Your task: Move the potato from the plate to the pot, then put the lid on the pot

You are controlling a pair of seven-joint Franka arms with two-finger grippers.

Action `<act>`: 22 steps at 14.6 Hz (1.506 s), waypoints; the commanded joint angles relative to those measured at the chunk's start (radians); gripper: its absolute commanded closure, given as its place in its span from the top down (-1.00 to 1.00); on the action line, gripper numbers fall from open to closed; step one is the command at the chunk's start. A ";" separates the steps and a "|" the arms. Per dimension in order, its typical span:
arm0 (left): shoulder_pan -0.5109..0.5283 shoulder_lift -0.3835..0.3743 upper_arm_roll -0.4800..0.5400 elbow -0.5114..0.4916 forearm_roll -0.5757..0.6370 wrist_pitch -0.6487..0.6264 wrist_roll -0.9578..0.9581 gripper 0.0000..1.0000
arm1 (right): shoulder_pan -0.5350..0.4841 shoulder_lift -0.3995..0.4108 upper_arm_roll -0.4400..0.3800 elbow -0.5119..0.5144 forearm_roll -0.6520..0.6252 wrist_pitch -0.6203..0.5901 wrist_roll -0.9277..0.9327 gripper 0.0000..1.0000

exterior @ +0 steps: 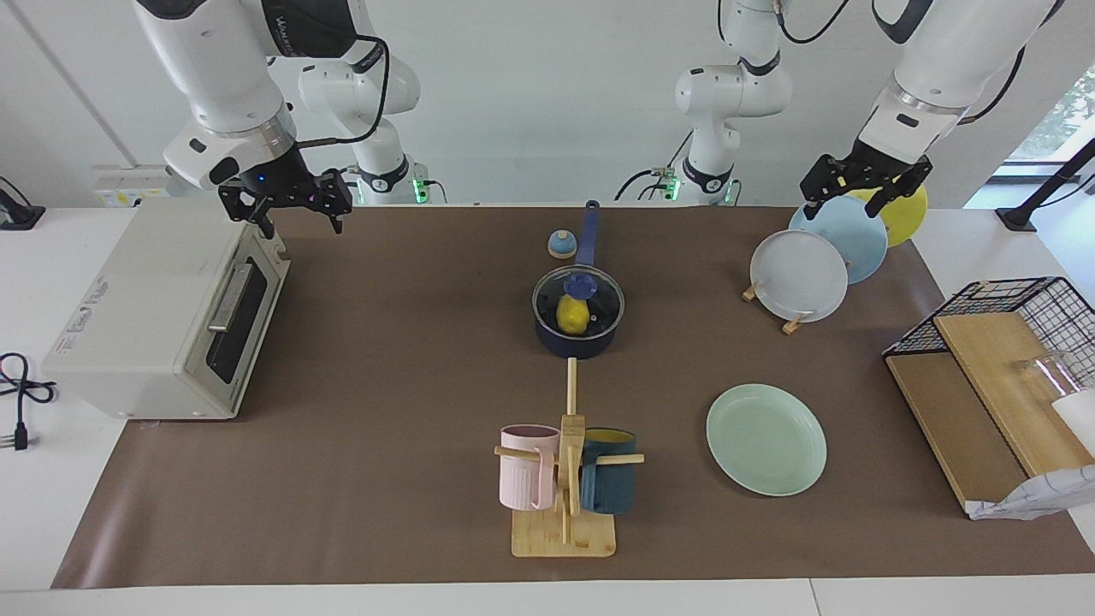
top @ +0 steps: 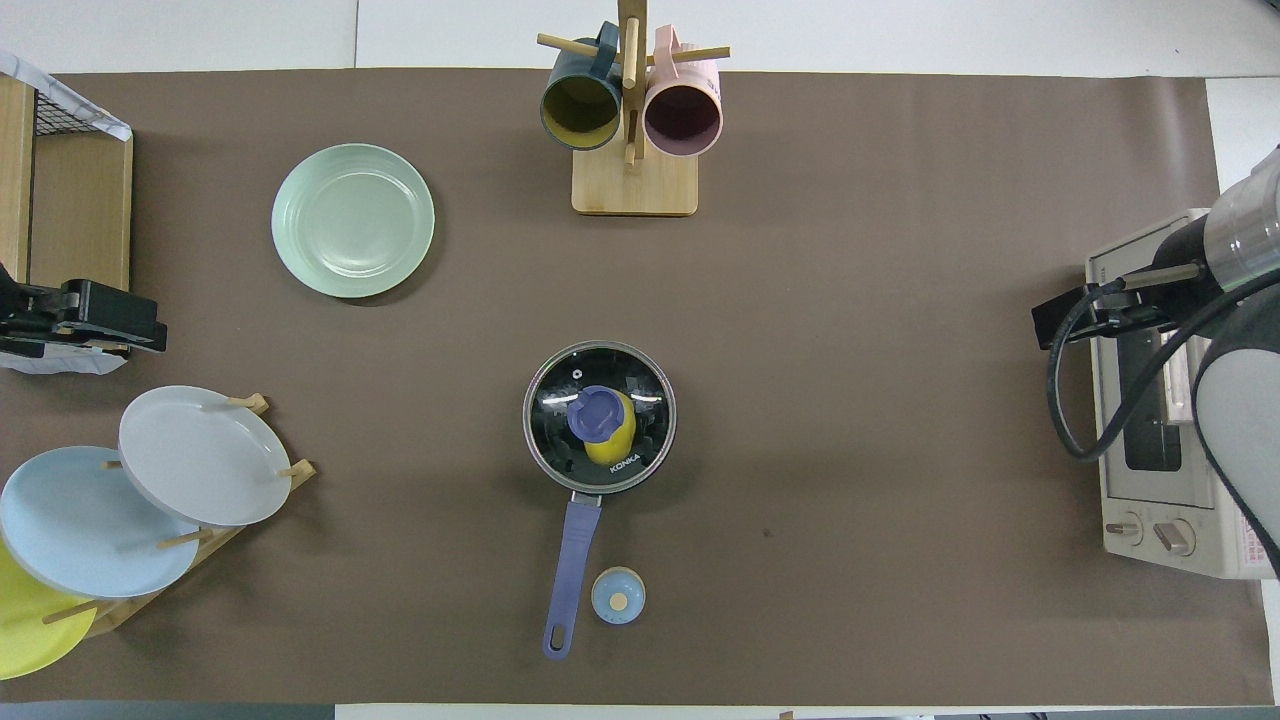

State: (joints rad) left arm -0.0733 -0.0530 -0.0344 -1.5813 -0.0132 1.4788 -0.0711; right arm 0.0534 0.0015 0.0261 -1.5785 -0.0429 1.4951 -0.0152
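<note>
The dark blue pot (exterior: 579, 335) stands mid-table, its long handle (top: 570, 570) pointing toward the robots. The glass lid (exterior: 599, 301) with its blue knob (top: 596, 413) sits on the pot. Through the glass shows the yellow potato (exterior: 572, 315), also in the overhead view (top: 618, 447). The mint-green plate (exterior: 766, 439) lies bare, farther from the robots, toward the left arm's end. My right gripper (exterior: 291, 214) hangs open and holds nothing, over the toaster oven's corner. My left gripper (exterior: 860, 192) waits open over the plate rack.
A toaster oven (exterior: 162, 308) fills the right arm's end. A mug tree (exterior: 565, 479) with pink and dark blue mugs stands farther out than the pot. A small blue-topped bell (exterior: 561, 245) sits beside the pot's handle. A rack of upright plates (exterior: 800, 274) and a wire basket (exterior: 1009, 308) are at the left arm's end.
</note>
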 commanded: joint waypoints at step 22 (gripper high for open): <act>0.003 -0.011 -0.007 -0.011 -0.011 0.037 -0.009 1.00 | -0.030 -0.064 -0.063 -0.048 0.027 -0.033 0.012 1.00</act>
State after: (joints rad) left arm -0.0734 -0.0530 -0.0388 -1.5813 -0.0133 1.4994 -0.0711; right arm 0.0342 -0.0511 -0.0419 -1.6288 -0.0373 1.4715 -0.0130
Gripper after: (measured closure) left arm 0.000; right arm 0.000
